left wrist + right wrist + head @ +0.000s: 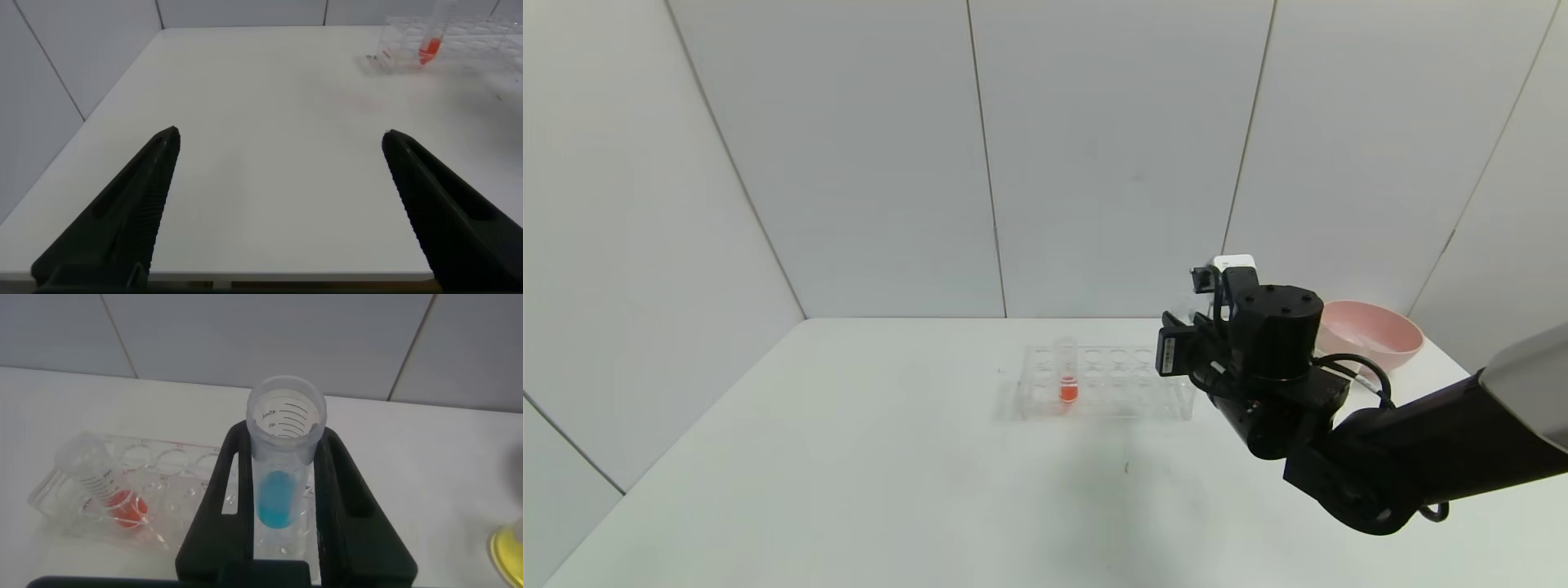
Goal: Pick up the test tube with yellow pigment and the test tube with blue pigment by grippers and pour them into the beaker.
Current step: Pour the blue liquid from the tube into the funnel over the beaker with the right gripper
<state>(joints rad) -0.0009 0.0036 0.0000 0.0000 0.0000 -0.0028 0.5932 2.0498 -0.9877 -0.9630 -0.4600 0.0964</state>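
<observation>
My right gripper (283,433) is shut on the test tube with blue pigment (278,498), a clear tube with light-blue liquid at its round bottom, held upright. In the head view the right gripper (1196,331) is at the right end of the clear tube rack (1127,384), and its wrist hides the tube. A yellow patch (508,549) shows at the edge of the right wrist view; I cannot tell what holds it. The beaker is not in view. My left gripper (279,135) is open and empty over bare table, far from the rack.
A tube with red-orange liquid (1067,380) stands in the left part of the rack, also in the right wrist view (114,502). A pink bowl (1376,331) sits at the back right of the white table (849,457). Grey wall panels close the back and sides.
</observation>
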